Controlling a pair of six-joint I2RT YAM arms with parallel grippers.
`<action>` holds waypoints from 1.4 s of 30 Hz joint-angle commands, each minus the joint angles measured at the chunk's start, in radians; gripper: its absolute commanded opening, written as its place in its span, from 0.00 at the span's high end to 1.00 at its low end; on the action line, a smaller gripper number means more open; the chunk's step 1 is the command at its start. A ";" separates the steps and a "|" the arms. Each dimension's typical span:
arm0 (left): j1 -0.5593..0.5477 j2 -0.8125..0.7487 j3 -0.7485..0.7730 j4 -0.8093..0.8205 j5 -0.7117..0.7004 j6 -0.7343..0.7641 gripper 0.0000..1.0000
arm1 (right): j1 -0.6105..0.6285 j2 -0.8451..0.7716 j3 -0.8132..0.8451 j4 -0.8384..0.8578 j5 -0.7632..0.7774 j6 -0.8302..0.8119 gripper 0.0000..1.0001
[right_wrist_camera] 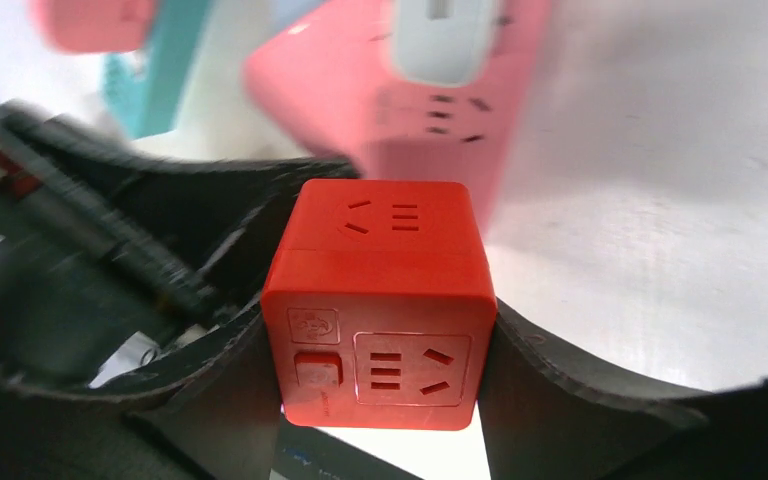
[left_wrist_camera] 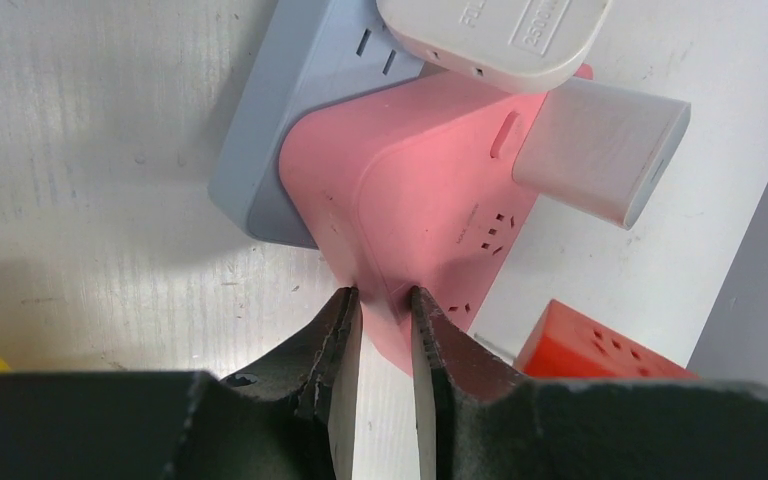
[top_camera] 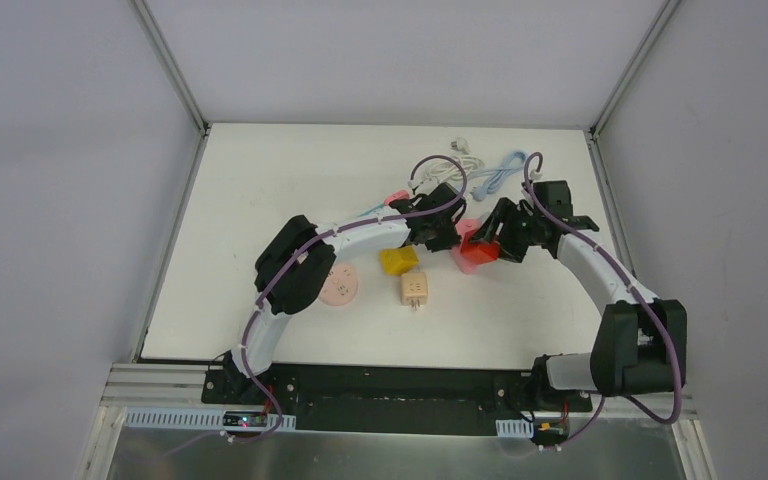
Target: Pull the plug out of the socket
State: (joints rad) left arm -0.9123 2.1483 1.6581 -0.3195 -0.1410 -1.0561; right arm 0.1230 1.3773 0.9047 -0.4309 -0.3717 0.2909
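A pink socket (left_wrist_camera: 420,190) lies flat on the white table, its back grey. Two white plugs sit in the pink one: a blocky plug (left_wrist_camera: 600,150) at its right side and a rounded plug (left_wrist_camera: 490,35) at its far end. My left gripper (left_wrist_camera: 385,300) is shut on the pink socket's near corner. My right gripper (right_wrist_camera: 380,340) is shut on a red cube socket (right_wrist_camera: 380,300), held just beside the pink socket (right_wrist_camera: 360,80). In the top view the left gripper (top_camera: 447,228) and right gripper (top_camera: 493,243) meet mid-table.
A yellow cube (top_camera: 398,260), a beige cube plug (top_camera: 415,290) and a pink round disc (top_camera: 340,288) lie in front of the left arm. White and blue cables (top_camera: 490,170) are coiled at the back. Grey walls close the table's sides and back.
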 commanded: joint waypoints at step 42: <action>0.084 -0.365 -0.448 0.522 0.199 0.483 0.14 | -0.065 -0.171 -0.141 -0.069 0.656 0.178 0.23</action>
State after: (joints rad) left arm -0.8299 1.8286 1.2400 0.1085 0.0494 -0.6113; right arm 0.0631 1.2274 0.7410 -0.5095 0.2871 0.4618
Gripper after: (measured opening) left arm 0.828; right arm 0.702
